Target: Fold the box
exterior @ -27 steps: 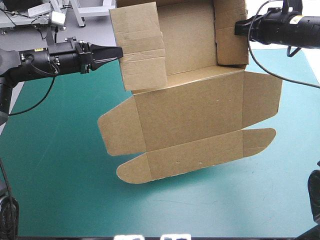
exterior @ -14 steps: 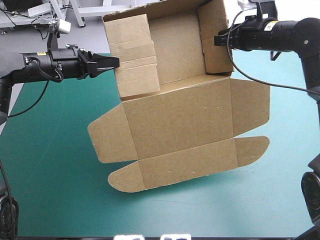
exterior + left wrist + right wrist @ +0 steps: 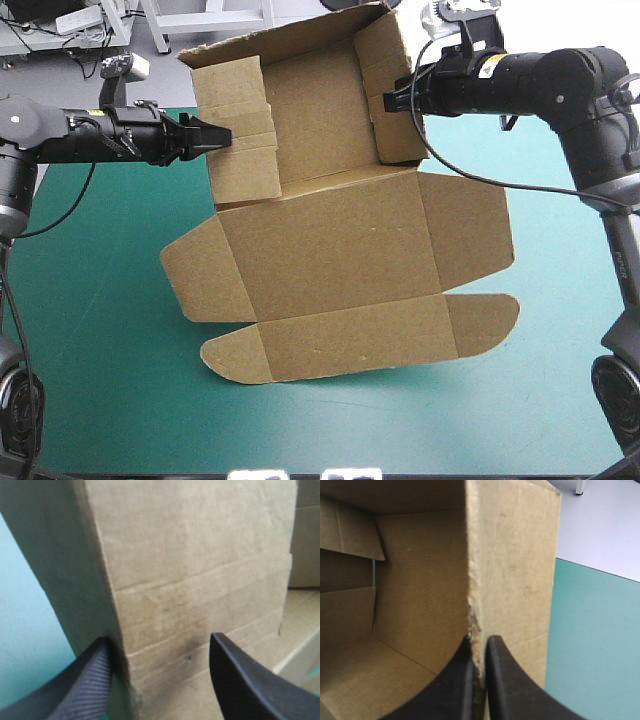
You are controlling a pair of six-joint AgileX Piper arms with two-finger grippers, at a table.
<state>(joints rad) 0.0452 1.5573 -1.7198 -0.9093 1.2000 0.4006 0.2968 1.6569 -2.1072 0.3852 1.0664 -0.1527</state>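
Brown board forms the box (image 3: 330,250), held tilted above the middle of the worktop (image 3: 100,350). Its far half is raised off the teal-green cover and its near half slopes down toward the robot. On the raised half, two side walls stand up from the base panel, with a back wall joining them along the far edge. The near half lies open as one broad panel with a flap at each side. Beyond it is a narrower strip with rounded ends, the lowest part of the sheet. I cannot tell if that strip touches the cover.

The right pincer (image 3: 395,98) comes in from the right and is clamped on the upper edge of the right side wall. In its wrist view the two black fingers (image 3: 460,680) are nearly together, with the wall's edge pinched between them.

The left pincer (image 3: 222,138) reaches the left side wall from the left. In its own view the pincer (image 3: 159,639) is spread. One finger (image 3: 85,680) sits outside the wall's corner and the other lies across the wall's creased face.
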